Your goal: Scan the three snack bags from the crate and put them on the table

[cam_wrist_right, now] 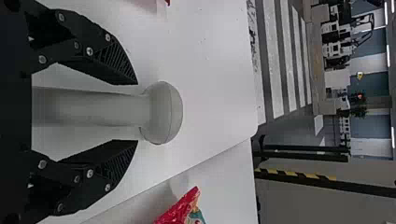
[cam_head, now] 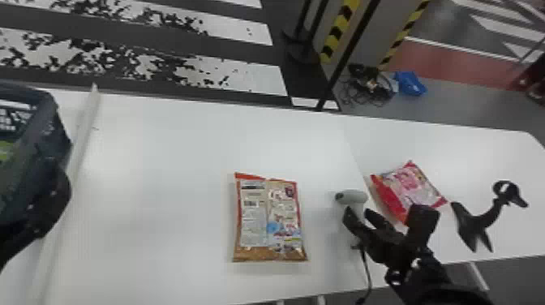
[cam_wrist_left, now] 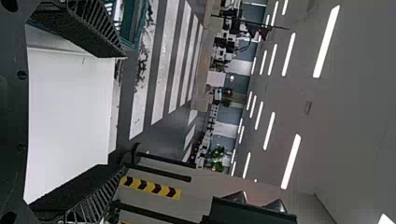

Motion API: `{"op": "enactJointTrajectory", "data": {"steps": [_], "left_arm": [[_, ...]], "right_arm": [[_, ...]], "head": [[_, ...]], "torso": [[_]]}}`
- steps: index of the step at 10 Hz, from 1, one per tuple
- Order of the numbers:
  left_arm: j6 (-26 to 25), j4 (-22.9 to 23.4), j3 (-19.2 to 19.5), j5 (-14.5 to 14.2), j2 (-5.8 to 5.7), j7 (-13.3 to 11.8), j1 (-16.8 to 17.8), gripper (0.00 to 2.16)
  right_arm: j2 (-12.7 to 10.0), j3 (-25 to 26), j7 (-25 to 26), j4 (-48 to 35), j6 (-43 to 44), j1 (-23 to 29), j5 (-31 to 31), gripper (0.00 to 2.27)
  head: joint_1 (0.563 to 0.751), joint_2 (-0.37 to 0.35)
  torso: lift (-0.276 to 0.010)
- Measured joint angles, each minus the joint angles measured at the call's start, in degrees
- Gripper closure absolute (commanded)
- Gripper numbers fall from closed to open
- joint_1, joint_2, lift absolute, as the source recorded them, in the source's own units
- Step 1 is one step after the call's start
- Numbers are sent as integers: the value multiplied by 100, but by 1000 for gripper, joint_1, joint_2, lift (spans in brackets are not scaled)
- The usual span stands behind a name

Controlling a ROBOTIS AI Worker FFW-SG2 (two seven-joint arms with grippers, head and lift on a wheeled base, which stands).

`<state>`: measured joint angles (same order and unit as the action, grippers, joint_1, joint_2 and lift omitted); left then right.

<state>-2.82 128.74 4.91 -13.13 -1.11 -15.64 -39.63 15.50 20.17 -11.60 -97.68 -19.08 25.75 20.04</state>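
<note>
In the head view, my right gripper [cam_head: 360,214] is at the grey scanner [cam_head: 352,198] on the table [cam_head: 174,235]. The right wrist view has the scanner's handle [cam_wrist_right: 107,109] between the two open fingers of that gripper [cam_wrist_right: 137,112], with a gap on each side. Left of the scanner, an orange-brown snack bag [cam_head: 269,219] lies flat, printed panels up. To its right lies a pink and red bag [cam_head: 407,186]. Something green [cam_head: 5,150] is inside the dark crate [cam_head: 48,134]. My left gripper [cam_head: 54,202] is beside the crate; its fingers stand wide apart in the left wrist view [cam_wrist_left: 123,112].
A black scanner stand [cam_head: 484,219] stands near the table's right end. The scanner's cable [cam_head: 367,267] hangs over the front edge. A raised white strip [cam_head: 83,129] runs along the table beside the crate. Black posts stand beyond the far edge.
</note>
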Motion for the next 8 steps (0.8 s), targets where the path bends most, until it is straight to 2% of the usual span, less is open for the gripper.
{"op": "enactJointTrajectory", "data": {"steps": [1,3,4,6,7,8], "left_arm": [[-8,32,-18,18,0,0,5,12],[-12,61,-25,42,2,9,30,12],[-13,61,-28,50,4,23,44,12],[-13,56,-60,130,0,44,53,12],[-13,55,-79,167,-12,45,59,12],[-12,55,-84,178,-25,45,62,12]], "right_arm": [[9,49,-30,-86,0,40,25,198],[-14,303,-344,-803,-155,467,380,198],[-50,450,-704,-1262,-665,627,509,198],[-64,830,-2024,-1722,-2713,355,634,201],[-12,915,-2451,-1756,-3838,50,579,201],[109,812,-2551,-1719,-4559,-205,434,201]], "head": [[695,-338],[695,-332],[695,-308],[695,-257],[695,-236],[695,-224]], "torso": [[-94],[-94],[-94],[-94],[-94],[-94]]}}
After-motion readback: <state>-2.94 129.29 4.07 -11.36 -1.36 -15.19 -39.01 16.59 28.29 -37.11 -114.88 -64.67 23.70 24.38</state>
